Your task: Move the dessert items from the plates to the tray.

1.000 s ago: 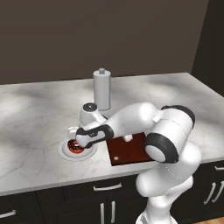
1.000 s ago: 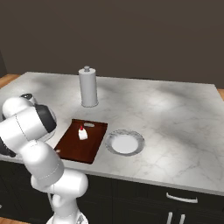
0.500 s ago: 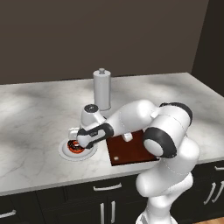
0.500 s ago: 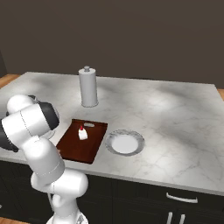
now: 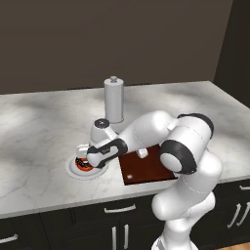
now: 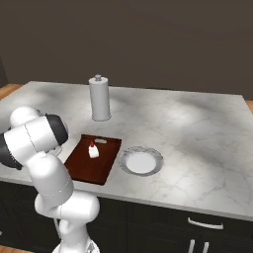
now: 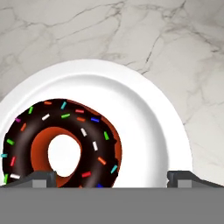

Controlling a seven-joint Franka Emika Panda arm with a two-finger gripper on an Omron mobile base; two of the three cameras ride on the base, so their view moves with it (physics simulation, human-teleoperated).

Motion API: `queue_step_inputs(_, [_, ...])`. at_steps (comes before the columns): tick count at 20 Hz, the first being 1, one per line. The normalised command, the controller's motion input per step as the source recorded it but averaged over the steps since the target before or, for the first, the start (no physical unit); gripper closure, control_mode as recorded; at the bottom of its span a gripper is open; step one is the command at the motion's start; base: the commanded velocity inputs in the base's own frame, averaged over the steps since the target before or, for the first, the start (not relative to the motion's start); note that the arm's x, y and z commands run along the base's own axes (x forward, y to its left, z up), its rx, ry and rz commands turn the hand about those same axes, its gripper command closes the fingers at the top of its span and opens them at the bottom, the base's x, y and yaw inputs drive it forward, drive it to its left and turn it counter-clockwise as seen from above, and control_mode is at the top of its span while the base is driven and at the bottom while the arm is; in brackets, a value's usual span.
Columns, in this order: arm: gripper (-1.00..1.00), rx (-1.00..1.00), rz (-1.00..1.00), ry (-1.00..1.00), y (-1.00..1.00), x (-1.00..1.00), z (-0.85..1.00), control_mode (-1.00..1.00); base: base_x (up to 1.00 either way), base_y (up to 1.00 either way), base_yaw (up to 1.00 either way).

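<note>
**Inspector:** Nearest item first. The robot's two-finger hand hangs low over the round shallow white plate at the left, fingers spread apart with nothing between them. The dark-chocolate ring donut with coloured sprinkles and orange-red edge lies on that plate, off-centre to the hand: one fingertip sits at the donut's near rim, the other over bare plate.

**Assistant:** And further out?

**Inspector:** Just beside that plate lies the flat dark reddish-brown rectangular tray, with the small white cake piece with a red top already on it. Beyond the tray, a second round white plate lies with nothing on it. Farthest back on the grey-veined marble table stands a tall grey cylindrical canister.

**Assistant:** Recommendation for the pick?

**Inspector:** In my judgement, shift the hand sideways until the donut's ring wall lies between the fingers, descend without pressing the plate, then close gently. Lift clear of the plate rim before crossing to the tray, and set down apart from the cake.
</note>
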Motion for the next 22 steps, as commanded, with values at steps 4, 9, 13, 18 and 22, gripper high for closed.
queue_step_inputs(4, [-1.0,0.0,0.0,0.0,0.0,0.0,-0.16,-1.0,0.0,0.0,0.0])
queue_step_inputs(9, [-1.0,0.0,0.0,0.0,0.0,0.0,-0.12,-1.0,0.0,0.0,0.0])
queue_step_inputs(13, [-1.0,0.0,0.0,0.0,0.0,0.0,-0.08,-1.0,0.0,0.0,0.0])
queue_step_inputs(18, [-1.0,0.0,0.0,0.0,0.0,0.03,-0.03,-1.0,0.0,0.0,0.0])
queue_step_inputs(22, [-1.0,0.0,0.0,0.0,0.0,0.07,0.0,-1.0,0.0,0.0,0.0])
